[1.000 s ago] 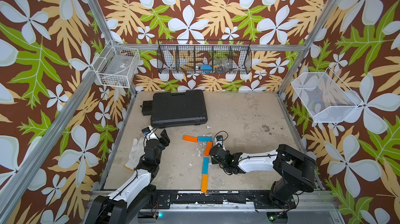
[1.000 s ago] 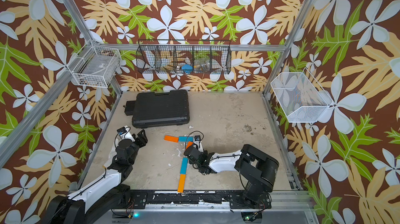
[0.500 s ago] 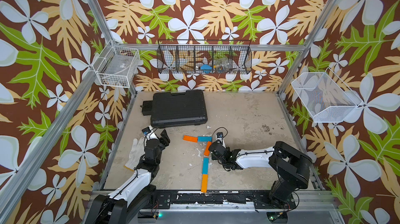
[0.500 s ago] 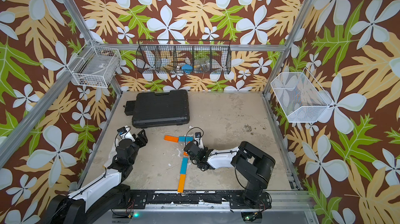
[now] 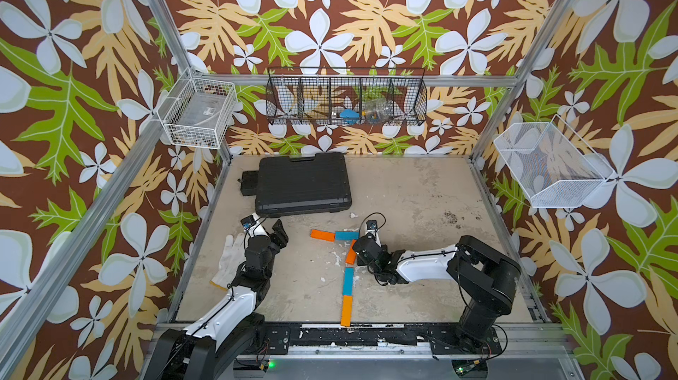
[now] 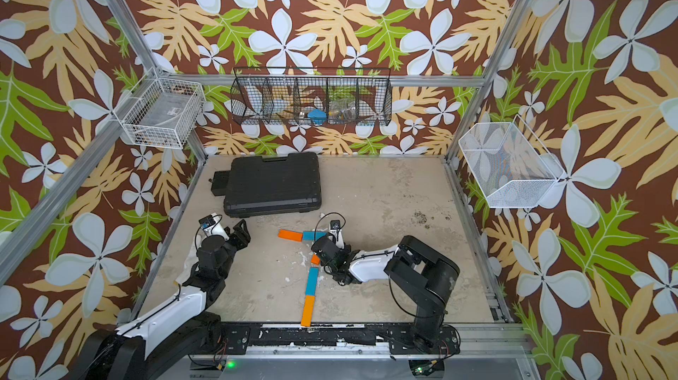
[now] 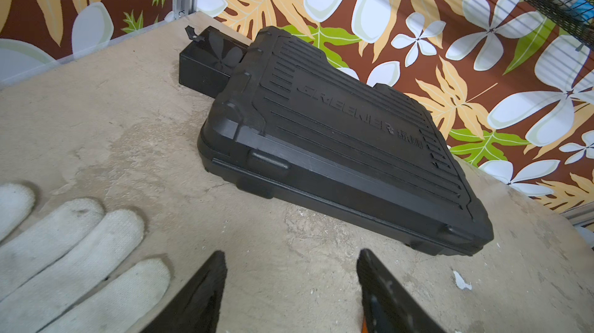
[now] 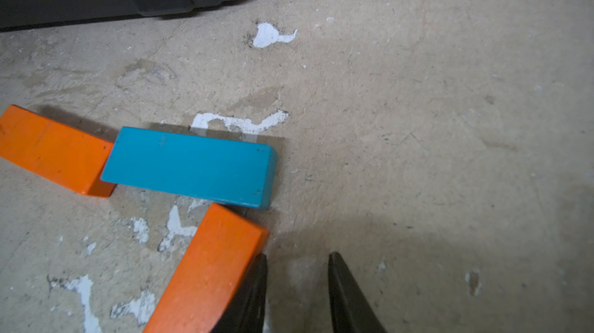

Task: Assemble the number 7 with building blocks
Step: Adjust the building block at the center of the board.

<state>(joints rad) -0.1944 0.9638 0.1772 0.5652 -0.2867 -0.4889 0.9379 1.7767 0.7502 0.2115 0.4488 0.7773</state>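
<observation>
Our right fingers stand narrow with nothing between them. The outer side of one touches the upper orange bar of the stem, we think to push it straight, because it leans out of line. Its corner comes just beside the blue bar, which joins another orange bar as the top stroke. The number 7 lies on the table, its stem reaching the front edge. Our left fingers hang wide and empty beside a white glove.

Robot test cell: aluminium frame, floral-wallpaper walls, wall-hung wire baskets.
</observation>
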